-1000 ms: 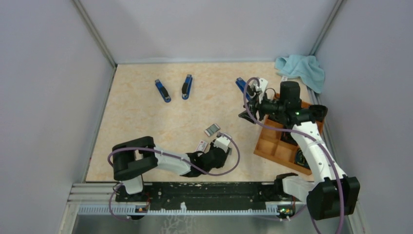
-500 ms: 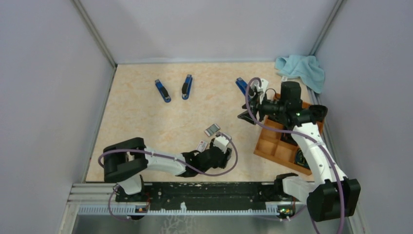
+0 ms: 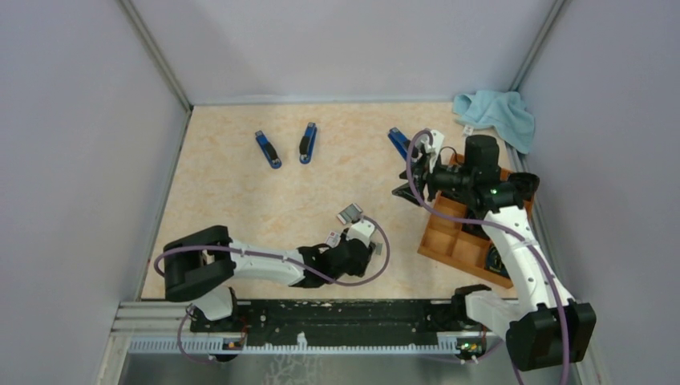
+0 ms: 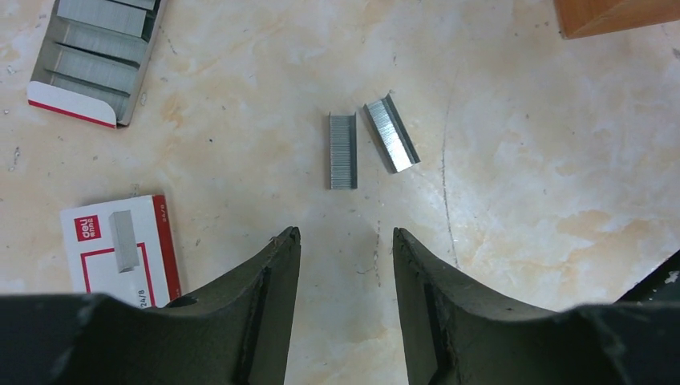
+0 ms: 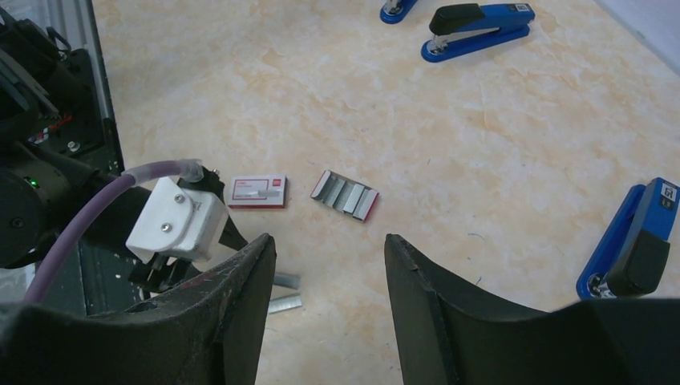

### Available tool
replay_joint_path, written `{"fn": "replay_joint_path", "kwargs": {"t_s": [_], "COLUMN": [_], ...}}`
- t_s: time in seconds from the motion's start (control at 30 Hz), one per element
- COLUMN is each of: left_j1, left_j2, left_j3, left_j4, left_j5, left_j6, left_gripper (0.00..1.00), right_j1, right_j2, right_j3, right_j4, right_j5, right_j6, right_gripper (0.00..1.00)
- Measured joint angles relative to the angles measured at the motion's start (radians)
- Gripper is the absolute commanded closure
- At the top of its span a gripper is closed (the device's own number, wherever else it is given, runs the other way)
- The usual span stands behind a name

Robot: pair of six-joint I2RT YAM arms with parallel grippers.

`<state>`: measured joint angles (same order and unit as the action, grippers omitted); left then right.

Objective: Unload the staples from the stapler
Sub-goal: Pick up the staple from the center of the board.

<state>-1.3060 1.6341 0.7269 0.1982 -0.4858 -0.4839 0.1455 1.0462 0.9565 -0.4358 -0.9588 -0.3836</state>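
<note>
Compared with a second ago, the left arm (image 3: 265,263) has its elbow block further left along the near edge, while its wrist stays by the boxes. The right arm (image 3: 513,241) has barely shifted.

The left pincer (image 4: 345,233) hangs low over the worktop (image 3: 232,200), fingers apart and gripping nothing. Just beyond its tips lie the staples (image 4: 342,151): two short grey strips side by side, apart, the right one tilted. The overhead view hardly shows them, the left wrist view shows them sharply, and the right wrist view catches them beside the left wrist.

Left of the strips sits a closed white box (image 4: 120,249) with a red label. Farther off is an open box (image 4: 100,48) holding rows of staples.

Two blue staplers (image 3: 268,149) lie far left of centre, and a third stapler (image 3: 395,140) lies just by the right pincer (image 5: 329,238). That pincer's fingers also stand apart, holding nothing.

A wooden tray (image 3: 449,241) fills the near right, and its corner shows in the left wrist view. A blue cloth (image 3: 497,112) lies in the far right corner.

Walls close off the left, far and right edges. The widest open room lies on the left, between the wall and the boxes.
</note>
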Motion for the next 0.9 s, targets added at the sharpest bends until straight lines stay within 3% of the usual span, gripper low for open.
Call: {"fn": "replay_joint_path", "kwargs": {"t_s": [0.47, 0.9], "left_j1": [0.047, 0.063], "left_j2": [0.086, 0.121], "left_j3": [0.075, 0.122], "left_j4": [-0.021, -0.049], "left_j5": [0.046, 0.048], "left_j6": [0.025, 0.024], "left_gripper": [0.57, 0.56], "right_j1": [0.0, 0.0], "right_j2": [-0.018, -0.017], "right_j3": [0.0, 0.0], "right_j4": [0.0, 0.0], "right_j5": [-0.001, -0.001], "right_j6": [0.0, 0.0], "right_gripper": [0.47, 0.47]}}
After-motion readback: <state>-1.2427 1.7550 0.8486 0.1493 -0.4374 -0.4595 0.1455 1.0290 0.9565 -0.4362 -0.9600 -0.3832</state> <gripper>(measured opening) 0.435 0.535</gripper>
